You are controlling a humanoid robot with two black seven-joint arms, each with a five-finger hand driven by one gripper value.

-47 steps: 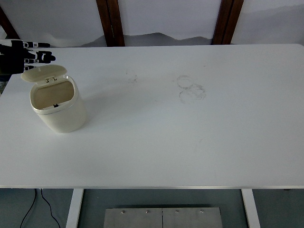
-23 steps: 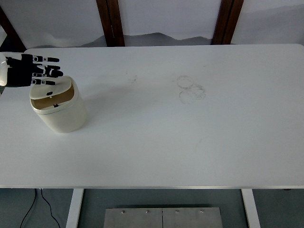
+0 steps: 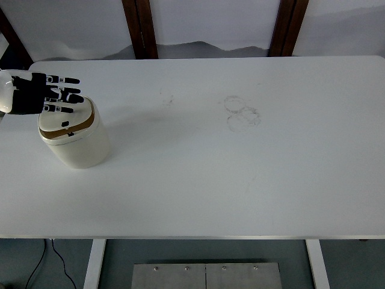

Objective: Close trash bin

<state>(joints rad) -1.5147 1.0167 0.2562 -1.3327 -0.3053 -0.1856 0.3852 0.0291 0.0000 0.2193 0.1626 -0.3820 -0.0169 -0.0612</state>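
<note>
A small cream trash bin (image 3: pixel 76 139) stands on the white table (image 3: pixel 228 174) near its left edge. Its hinged lid (image 3: pixel 67 118) lies almost flat over the opening, with a thin dark gap still showing at the front. My left hand (image 3: pixel 51 95) comes in from the left edge, black fingers (image 3: pixel 67 90) spread flat and resting on the back of the lid. It holds nothing. The right arm is out of view.
Faint grey ring smudges (image 3: pixel 242 113) mark the table's middle. Two dark wooden posts (image 3: pixel 139 27) stand behind the far edge. A cable (image 3: pixel 48 262) hangs below the table at the left.
The lid has swung down from upright to nearly flat over the bin. My left hand moved right and down, following the lid.
</note>
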